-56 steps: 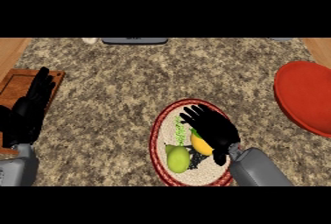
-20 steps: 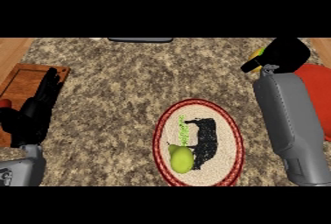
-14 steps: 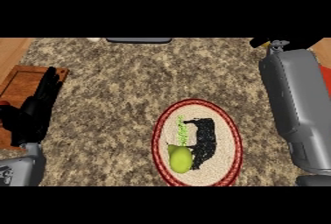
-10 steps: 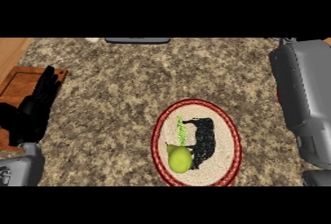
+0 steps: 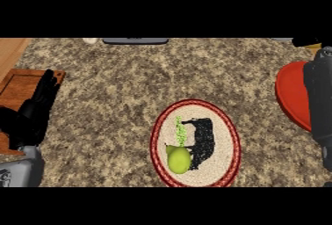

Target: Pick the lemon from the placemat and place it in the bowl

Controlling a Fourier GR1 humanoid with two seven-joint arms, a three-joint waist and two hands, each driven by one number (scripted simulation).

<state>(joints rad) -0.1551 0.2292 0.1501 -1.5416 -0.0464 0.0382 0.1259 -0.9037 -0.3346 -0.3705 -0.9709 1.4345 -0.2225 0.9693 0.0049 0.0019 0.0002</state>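
Both my hands show. My left hand (image 5: 34, 112) rests open at 9 o'clock. My right hand (image 5: 303, 42) sits at 2 o'clock, mostly cut off; its state I cannot tell. The lemon (image 5: 314, 45) shows as a yellow sliver touching it, beyond the bowl (image 5: 292, 99) at 3 o'clock.

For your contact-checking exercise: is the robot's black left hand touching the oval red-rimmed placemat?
Apart. The head view shows the black left hand at the left edge, with bare speckled stone counter between it and the oval red-rimmed placemat.
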